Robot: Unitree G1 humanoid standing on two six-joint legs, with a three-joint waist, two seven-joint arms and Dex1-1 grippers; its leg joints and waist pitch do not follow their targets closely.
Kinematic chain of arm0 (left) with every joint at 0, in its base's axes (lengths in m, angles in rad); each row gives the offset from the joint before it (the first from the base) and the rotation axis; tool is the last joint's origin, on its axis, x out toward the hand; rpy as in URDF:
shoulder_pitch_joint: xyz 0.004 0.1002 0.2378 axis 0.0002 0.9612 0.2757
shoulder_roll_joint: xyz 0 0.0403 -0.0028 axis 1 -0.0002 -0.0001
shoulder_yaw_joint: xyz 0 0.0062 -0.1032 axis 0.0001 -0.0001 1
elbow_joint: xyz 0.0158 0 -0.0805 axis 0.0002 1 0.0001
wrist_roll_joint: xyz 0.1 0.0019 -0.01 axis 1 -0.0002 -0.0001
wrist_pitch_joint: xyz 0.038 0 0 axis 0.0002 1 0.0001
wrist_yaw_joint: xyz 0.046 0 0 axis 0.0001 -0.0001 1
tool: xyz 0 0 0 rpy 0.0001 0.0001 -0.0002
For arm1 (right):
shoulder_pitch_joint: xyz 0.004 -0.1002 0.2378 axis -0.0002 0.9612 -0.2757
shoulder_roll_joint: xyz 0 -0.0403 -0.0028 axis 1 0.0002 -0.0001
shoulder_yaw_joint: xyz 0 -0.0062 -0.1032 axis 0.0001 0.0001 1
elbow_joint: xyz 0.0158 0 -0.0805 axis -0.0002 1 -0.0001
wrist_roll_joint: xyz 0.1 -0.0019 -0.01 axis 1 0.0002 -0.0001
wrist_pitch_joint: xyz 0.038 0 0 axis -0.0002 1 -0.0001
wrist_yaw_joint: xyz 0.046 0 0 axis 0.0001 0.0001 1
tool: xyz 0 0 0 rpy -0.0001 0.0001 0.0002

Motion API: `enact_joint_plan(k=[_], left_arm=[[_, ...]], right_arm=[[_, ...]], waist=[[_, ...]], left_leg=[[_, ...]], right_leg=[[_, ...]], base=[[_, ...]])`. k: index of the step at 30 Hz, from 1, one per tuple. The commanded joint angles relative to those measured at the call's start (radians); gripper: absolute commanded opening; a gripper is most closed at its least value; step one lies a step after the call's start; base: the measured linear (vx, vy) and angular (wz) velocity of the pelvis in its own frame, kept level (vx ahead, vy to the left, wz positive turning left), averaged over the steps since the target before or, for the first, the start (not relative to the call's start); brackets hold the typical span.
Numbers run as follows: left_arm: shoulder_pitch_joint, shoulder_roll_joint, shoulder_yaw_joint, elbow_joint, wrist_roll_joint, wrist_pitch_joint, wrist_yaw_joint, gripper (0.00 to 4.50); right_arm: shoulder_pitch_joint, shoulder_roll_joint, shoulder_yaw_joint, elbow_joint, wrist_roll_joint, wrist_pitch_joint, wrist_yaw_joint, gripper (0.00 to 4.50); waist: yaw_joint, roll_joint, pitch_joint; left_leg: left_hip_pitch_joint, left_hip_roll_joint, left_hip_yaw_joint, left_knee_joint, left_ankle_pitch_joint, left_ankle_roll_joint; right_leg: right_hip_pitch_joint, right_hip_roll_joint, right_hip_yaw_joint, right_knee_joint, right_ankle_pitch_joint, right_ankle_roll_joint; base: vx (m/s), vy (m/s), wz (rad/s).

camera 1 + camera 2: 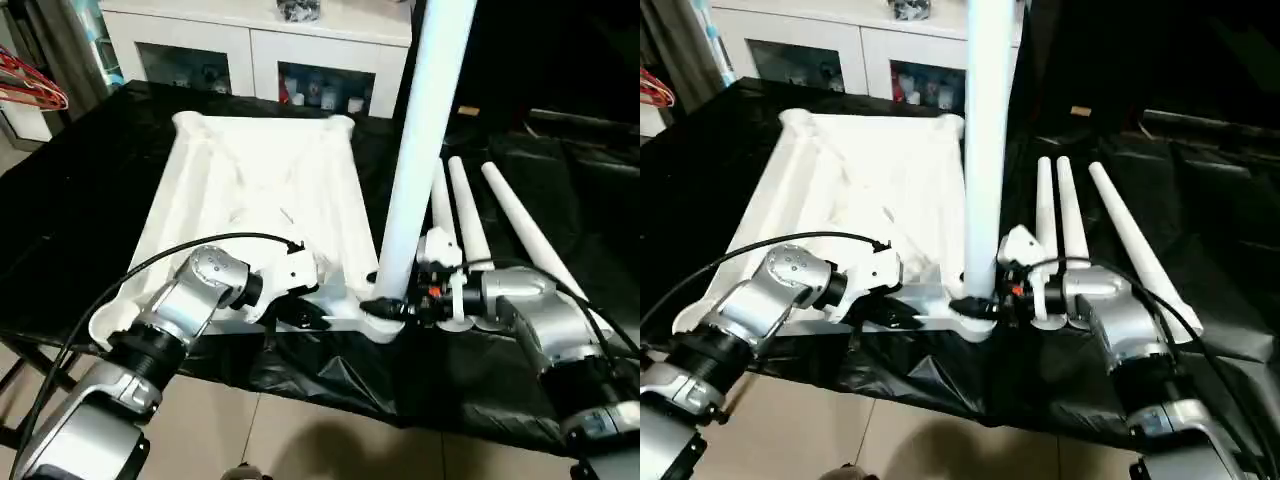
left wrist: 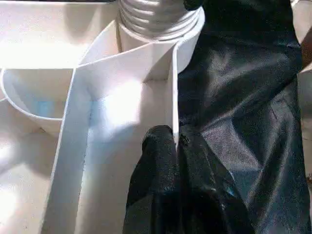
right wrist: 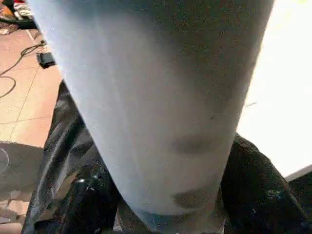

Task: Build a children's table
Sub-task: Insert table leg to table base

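Right pincer [image 1: 388, 306] clasps upright leg [image 1: 420, 140] at tabletop [image 1: 260, 190] corner

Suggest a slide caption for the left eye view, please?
Right tool grips an upright leg in the upturned tabletop's corner; left tool pinches its edge.

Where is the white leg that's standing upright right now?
In the left eye view the upright white tapered tube leg stands in the near right corner socket of the white ribbed plastic tabletop, with the right pincer around its base.
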Motion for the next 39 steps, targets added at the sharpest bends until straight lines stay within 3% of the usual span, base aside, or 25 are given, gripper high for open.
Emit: enact_joint_plan(k=[1,7,10,11,12,13,20,24,27,28,29,31,32,34,35,39], left_arm=[[-0.064,-0.012,0.012,-0.011,-0.017,-0.03,0.0,0.0],[-0.072,-0.028,0.035,0.023,-0.012,-0.042,0.028,0.0],[-0.069,-0.031,0.038,0.024,-0.015,-0.042,0.033,0.0],[-0.066,-0.034,0.042,0.024,-0.02,-0.041,0.036,0.0],[-0.063,-0.035,0.044,0.023,-0.023,-0.04,0.037,0.0],[-0.061,-0.036,0.045,0.022,-0.025,-0.04,0.038,0.0],[-0.043,-0.038,0.053,0.008,-0.032,-0.032,0.043,0.0],[-0.034,-0.037,0.051,0.003,-0.03,-0.031,0.048,0.0],[-0.032,-0.039,0.055,0.002,-0.03,-0.027,0.056,0.0],[-0.033,-0.039,0.056,0.007,-0.029,-0.028,0.059,0.0],[-0.033,-0.038,0.056,0.008,-0.029,-0.028,0.059,0.0],[-0.033,-0.038,0.056,0.007,-0.029,-0.027,0.059,0.0],[-0.034,-0.04,0.059,0.012,-0.029,-0.026,0.063,0.0],[-0.035,-0.04,0.06,0.014,-0.029,-0.026,0.064,0.0],[-0.037,-0.04,0.06,0.016,-0.029,-0.026,0.064,0.0],[-0.044,-0.041,0.06,0.025,-0.027,-0.027,0.06,0.0]], right_arm=[[0.081,-0.001,0.1,0.07,-0.067,0.043,0.03,2.4],[0.106,0.032,0.031,0.077,-0.026,0.017,-0.045,2.4],[0.115,0.044,0.008,0.081,-0.012,0.012,-0.069,2.4],[0.123,0.052,-0.008,0.08,0.002,0.015,-0.081,2.4],[0.131,0.06,-0.024,0.08,0.015,0.017,-0.092,2.4],[0.135,0.064,-0.033,0.081,0.022,0.019,-0.1,2.4],[0.176,0.083,-0.089,0.069,0.058,0.021,-0.144,2.4],[0.215,0.088,-0.11,0.041,0.074,0.017,-0.166,2.4],[0.24,0.093,-0.122,0.012,0.091,0.02,-0.177,2.4],[0.25,0.1,-0.137,0.002,0.103,0.019,-0.192,2.4],[0.26,0.104,-0.149,-0.008,0.113,0.017,-0.201,2.4],[0.263,0.105,-0.151,-0.011,0.115,0.018,-0.201,2.4],[0.273,0.116,-0.174,-0.022,0.13,0.019,-0.222,2.4],[0.279,0.121,-0.183,-0.028,0.135,0.019,-0.231,2.4],[0.281,0.123,-0.186,-0.031,0.138,0.02,-0.235,2.4],[0.299,0.116,-0.164,-0.053,0.124,0.02,-0.248,2.4]], waist=[[-0.005,0.013,-0.05],[-0.004,0.011,-0.048],[-0.008,0.013,-0.044],[-0.008,0.02,-0.041],[-0.01,0.016,-0.041],[-0.009,0.019,-0.041],[-0.009,0.025,-0.041],[-0.007,0.032,-0.04],[-0.007,0.03,-0.039],[-0.005,0.042,-0.039],[-0.005,0.036,-0.039],[-0.005,0.035,-0.04],[-0.002,0.051,-0.039],[-0.003,0.043,-0.038],[0.0,0.057,-0.038],[-0.002,0.057,-0.037]], left_leg=[[0.025,0.095,-0.046,-0.08,-0.252,-0.002],[0.026,0.095,-0.046,-0.08,-0.269,-0.006],[0.029,0.096,-0.05,-0.084,-0.31,-0.016],[0.034,0.095,-0.051,-0.085,-0.341,-0.023],[0.037,0.096,-0.054,-0.086,-0.364,-0.031],[0.038,0.097,-0.055,-0.088,-0.371,-0.033],[0.033,0.096,-0.053,-0.088,-0.35,-0.029],[0.035,0.097,-0.055,-0.09,-0.363,-0.031],[0.036,0.096,-0.055,-0.09,-0.37,-0.03],[0.035,0.096,-0.057,-0.09,-0.371,-0.032],[0.037,0.097,-0.055,-0.091,-0.373,-0.031],[0.034,0.097,-0.055,-0.091,-0.359,-0.026],[0.033,0.096,-0.057,-0.091,-0.356,-0.026],[0.033,0.095,-0.055,-0.091,-0.363,-0.024],[0.033,0.095,-0.057,-0.091,-0.363,-0.026],[0.032,0.094,-0.056,-0.091,-0.361,-0.023]], right_leg=[[0.031,-0.117,0.066,-0.077,-0.255,-0.195],[0.031,-0.121,0.068,-0.082,-0.286,-0.194],[0.028,-0.121,0.067,-0.089,-0.347,-0.182],[0.025,-0.123,0.067,-0.095,-0.392,-0.174],[0.024,-0.123,0.068,-0.097,-0.415,-0.169],[0.024,-0.124,0.069,-0.099,-0.42,-0.168],[0.028,-0.124,0.071,-0.094,-0.369,-0.185],[0.027,-0.124,0.07,-0.095,-0.376,-0.185],[0.027,-0.126,0.071,-0.099,-0.399,-0.178],[0.027,-0.127,0.071,-0.098,-0.4,-0.178],[0.026,-0.127,0.072,-0.102,-0.399,-0.174],[0.028,-0.126,0.071,-0.097,-0.378,-0.181],[0.028,-0.126,0.071,-0.096,-0.375,-0.184],[0.029,-0.127,0.071,-0.1,-0.392,-0.181],[0.028,-0.128,0.071,-0.099,-0.391,-0.181],[0.03,-0.125,0.07,-0.101,-0.395,-0.177]], base=[[0.0,0.0,0.0],[0.0,0.0,0.0],[0.0,0.0,0.0],[0.0,0.0,0.0],[0.0,0.0,0.0],[0.0,0.0,0.0],[0.0,0.0,0.0],[0.0,0.0,0.0],[0.0,0.0,0.0],[0.0,0.0,0.0],[0.0,0.0,0.0],[0.0,0.0,0.0],[0.0,0.0,0.0],[0.0,0.0,0.0],[0.0,0.0,0.0],[0.0,0.0,0.0]])
